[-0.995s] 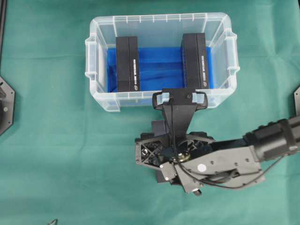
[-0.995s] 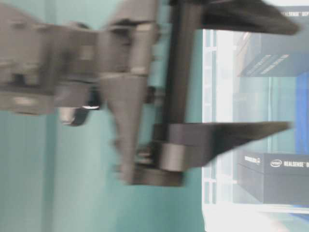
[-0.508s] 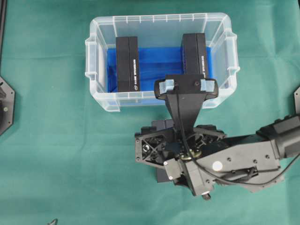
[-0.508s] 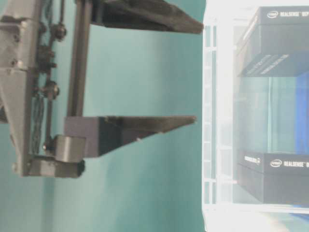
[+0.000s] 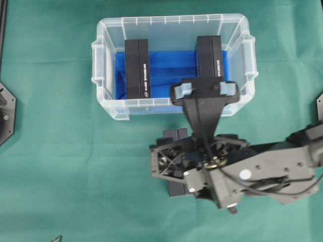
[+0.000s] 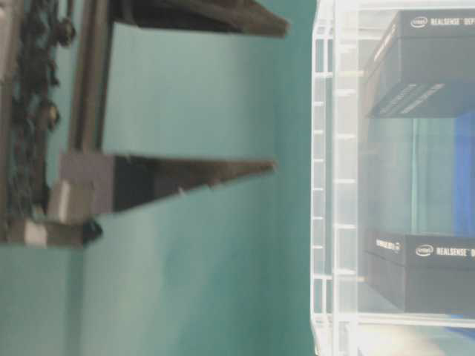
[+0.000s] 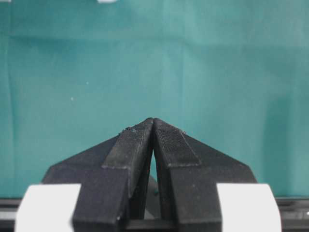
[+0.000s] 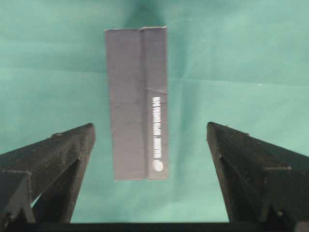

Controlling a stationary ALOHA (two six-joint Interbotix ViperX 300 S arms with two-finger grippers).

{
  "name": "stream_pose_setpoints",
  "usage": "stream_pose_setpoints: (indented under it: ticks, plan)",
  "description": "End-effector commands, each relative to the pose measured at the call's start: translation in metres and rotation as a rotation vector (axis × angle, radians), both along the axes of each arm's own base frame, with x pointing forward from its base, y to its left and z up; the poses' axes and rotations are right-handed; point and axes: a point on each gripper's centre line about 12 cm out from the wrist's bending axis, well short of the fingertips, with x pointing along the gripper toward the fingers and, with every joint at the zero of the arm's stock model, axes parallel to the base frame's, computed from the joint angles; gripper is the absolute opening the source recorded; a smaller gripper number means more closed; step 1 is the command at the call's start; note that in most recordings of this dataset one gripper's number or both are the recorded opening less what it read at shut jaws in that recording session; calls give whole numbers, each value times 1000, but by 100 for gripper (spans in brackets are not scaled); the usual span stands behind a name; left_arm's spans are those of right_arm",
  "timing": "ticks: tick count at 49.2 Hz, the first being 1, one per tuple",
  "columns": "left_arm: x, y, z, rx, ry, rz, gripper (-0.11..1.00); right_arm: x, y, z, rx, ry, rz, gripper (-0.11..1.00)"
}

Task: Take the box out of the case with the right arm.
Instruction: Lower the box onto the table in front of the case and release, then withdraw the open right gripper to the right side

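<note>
The clear case (image 5: 101,55) with the blue lining stands at the back; its wall (image 6: 326,185) also fills the right of the table-level view. Two black boxes stand in it, one on the left (image 5: 137,68) and one on the right (image 5: 210,55). A third black box (image 8: 137,101) lies on the green cloth outside the case, its end (image 5: 170,136) showing under the right arm. My right gripper (image 8: 149,125) hangs open above this box, touching nothing. Its fingers (image 6: 223,169) stay clear of the case. My left gripper (image 7: 153,121) is shut on nothing.
Green cloth covers the whole table. The right arm's wrist and camera mount (image 5: 204,93) overhang the case's front rim. Black mounts sit at the left edge (image 5: 6,113) and right edge (image 5: 319,106).
The right gripper has stayed wide open. Its wrist has shifted slightly right in the overhead view, and its fingers have drawn farther from the case wall in the table-level view.
</note>
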Motion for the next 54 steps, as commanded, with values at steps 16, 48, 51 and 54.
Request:
stream_pose_setpoints:
  ticks: [16, 48, 51, 54]
  plan:
    - [0, -1, 4, -3, -14, -3, 0, -63, -17, 17, 6, -14, 17, 90]
    - [-1, 0, 4, 1, -17, -8, 0, -205, -41, 8, 44, -48, 34, 90]
    - [-1, -1, 4, -1, -17, -9, 0, -210, -42, 8, 43, -44, 36, 90]
    - [-1, -1, 4, 2, -16, -9, 0, -212, -43, 8, 40, -41, 39, 90]
